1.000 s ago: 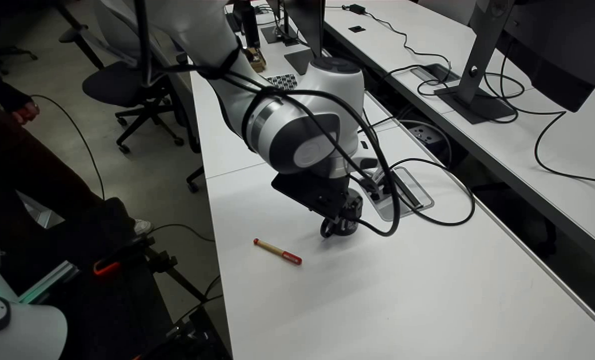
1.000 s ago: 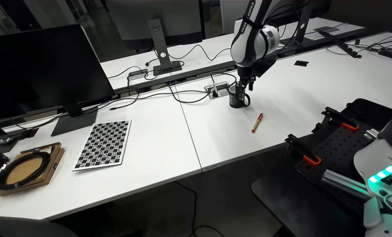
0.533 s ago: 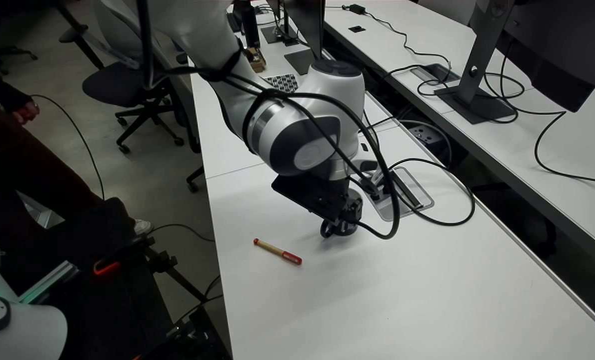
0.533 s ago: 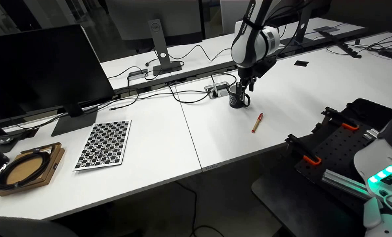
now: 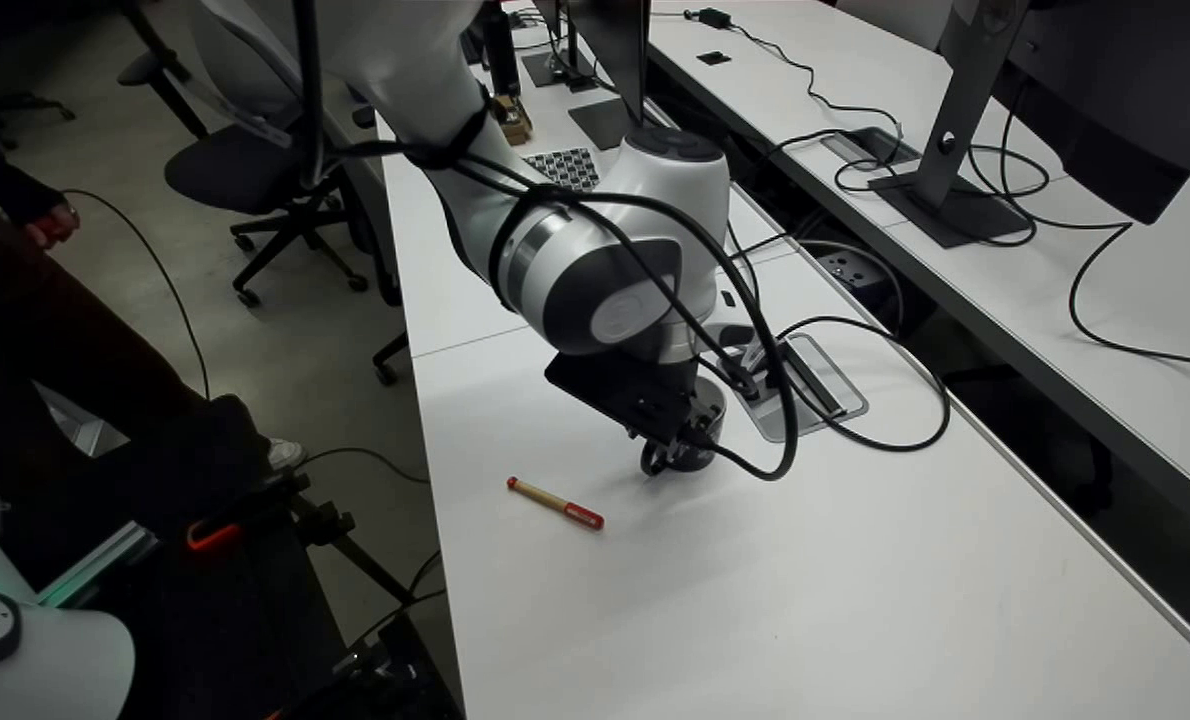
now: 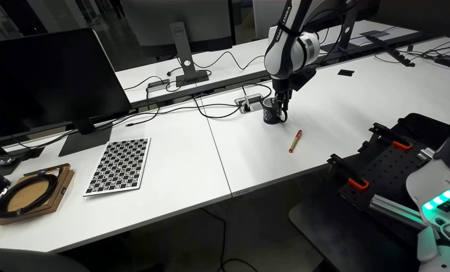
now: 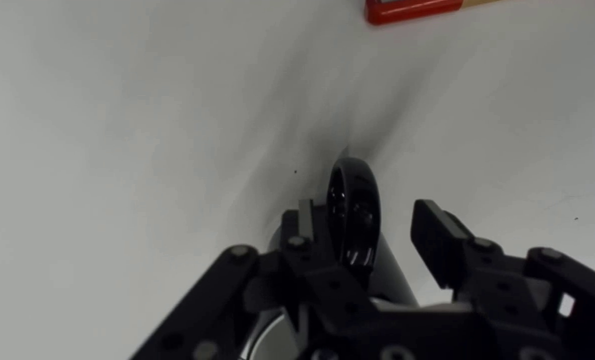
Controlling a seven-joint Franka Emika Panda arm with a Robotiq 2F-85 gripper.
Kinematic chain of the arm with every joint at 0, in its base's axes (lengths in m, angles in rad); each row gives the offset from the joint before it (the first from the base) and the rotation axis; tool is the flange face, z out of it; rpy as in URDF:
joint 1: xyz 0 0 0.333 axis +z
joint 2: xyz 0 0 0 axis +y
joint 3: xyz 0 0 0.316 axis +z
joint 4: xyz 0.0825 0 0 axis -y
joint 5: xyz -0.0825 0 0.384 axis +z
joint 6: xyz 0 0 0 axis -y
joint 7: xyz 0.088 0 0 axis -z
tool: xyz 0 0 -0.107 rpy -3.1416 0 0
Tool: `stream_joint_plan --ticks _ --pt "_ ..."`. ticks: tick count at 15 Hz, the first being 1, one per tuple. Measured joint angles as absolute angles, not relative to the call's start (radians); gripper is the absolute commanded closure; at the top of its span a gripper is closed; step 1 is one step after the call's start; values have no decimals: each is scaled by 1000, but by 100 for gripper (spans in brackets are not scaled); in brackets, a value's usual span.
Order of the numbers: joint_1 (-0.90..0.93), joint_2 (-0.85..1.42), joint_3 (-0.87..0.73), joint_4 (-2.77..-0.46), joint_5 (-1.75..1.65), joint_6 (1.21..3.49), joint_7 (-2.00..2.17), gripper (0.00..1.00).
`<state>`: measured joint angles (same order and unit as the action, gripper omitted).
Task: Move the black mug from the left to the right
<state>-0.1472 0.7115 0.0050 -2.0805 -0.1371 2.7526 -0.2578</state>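
Observation:
The black mug (image 6: 270, 115) stands upright on the white table, also seen in an exterior view (image 5: 697, 458). In the wrist view its handle (image 7: 361, 215) points away from the gripper's base, and its lighter grey inside (image 7: 277, 342) shows partly at the bottom. My gripper (image 7: 369, 217) is open, its fingers on either side of the handle. The handle is close to the left finger (image 7: 305, 222); whether they touch I cannot tell. A clear gap separates it from the right finger (image 7: 435, 240). In an exterior view the gripper (image 6: 283, 107) is low at the mug's handle side.
A thin red-and-wood stick (image 5: 555, 503) lies near the mug, also in the wrist view (image 7: 412, 10). A cabled socket box (image 6: 249, 102) is set in the table close behind the mug. A checkered board (image 6: 119, 166) and a monitor (image 6: 51, 87) stand further along the table.
The gripper has lowered slightly at the mug's handle. Its fingers appear nearer each other in an exterior view; whether by closing or turning I cannot tell. The mug has not moved.

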Motion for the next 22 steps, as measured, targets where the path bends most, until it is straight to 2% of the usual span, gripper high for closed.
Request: stream_joint_plan --ticks 3,6,22 --pt "-148 713 5 -2074 -137 2745 -258 99" --pt "-150 714 6 -2068 -136 2739 -257 96" --pt "-159 731 -18 -2028 -79 2715 -182 96"
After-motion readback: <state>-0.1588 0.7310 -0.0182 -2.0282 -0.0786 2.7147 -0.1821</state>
